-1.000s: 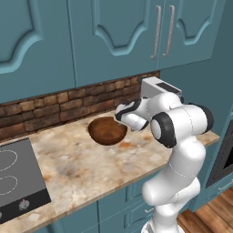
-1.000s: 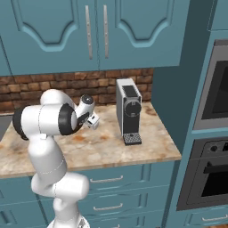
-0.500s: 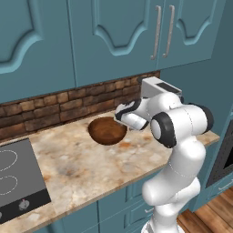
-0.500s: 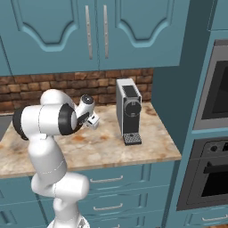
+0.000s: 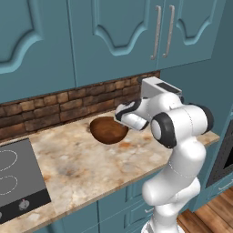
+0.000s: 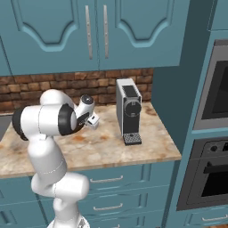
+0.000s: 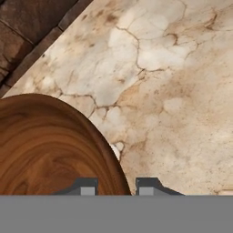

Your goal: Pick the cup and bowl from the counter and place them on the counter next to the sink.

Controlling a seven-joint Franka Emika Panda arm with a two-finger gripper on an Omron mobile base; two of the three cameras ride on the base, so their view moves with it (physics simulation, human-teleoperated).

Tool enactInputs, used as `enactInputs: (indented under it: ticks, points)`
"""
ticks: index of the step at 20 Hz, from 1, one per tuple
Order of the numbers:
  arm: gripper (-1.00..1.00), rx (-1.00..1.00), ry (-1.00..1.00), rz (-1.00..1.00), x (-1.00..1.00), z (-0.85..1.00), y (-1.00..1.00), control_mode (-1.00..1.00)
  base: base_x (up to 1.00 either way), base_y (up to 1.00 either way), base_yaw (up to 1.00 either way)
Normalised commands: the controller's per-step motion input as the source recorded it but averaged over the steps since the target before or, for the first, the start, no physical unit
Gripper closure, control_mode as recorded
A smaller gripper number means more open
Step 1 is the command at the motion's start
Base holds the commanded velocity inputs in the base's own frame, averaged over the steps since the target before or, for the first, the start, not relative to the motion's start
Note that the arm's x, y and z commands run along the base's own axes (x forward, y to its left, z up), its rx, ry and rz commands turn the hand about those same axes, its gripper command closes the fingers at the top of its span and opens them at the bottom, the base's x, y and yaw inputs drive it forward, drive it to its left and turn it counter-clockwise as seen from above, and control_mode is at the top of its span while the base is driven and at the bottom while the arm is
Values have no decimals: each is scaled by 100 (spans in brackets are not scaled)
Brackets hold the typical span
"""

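Presently listed: bowl (image 5: 108,130), dark red-brown, wood-grained, sat on the counter (image 5: 86,168) near the brick backsplash (image 5: 54,109), right of the stovetop (image 5: 18,177). Gripper (image 7: 117,187) stood at the bowl's right rim, one fingertip (image 7: 86,186) over the inside, the other outside above the stone; jaws narrowed astride the rim, firm grasp not discernible. Coffee machine (image 6: 128,111) stood on the counter's right end, well apart

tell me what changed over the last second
The bowl shifted slightly right in the left base view. The gripper sits astride the rim of the bowl, one finger inside and one outside. The bowl is now slightly tilted; arm and coffee machine unchanged.
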Motion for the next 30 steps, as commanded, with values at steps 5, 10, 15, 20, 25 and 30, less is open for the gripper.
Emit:
enactInputs:
  ticks: [5,10,15,20,25,30]
  points:
    - [100,0,0,-2,-27,16,-2,-100,0,0,0]
    - [100,0,0,-7,-48,25,-16,-100,0,0,0]
    - [100,2,1,-3,-32,57,-29,-100,0,0,0]
    - [100,5,15,0,-32,65,-40,-100,0,0,0]
    - [100,0,19,0,-53,38,-48,-100,0,0,0]
    - [100,0,4,0,-37,28,-25,-100,0,0,0]
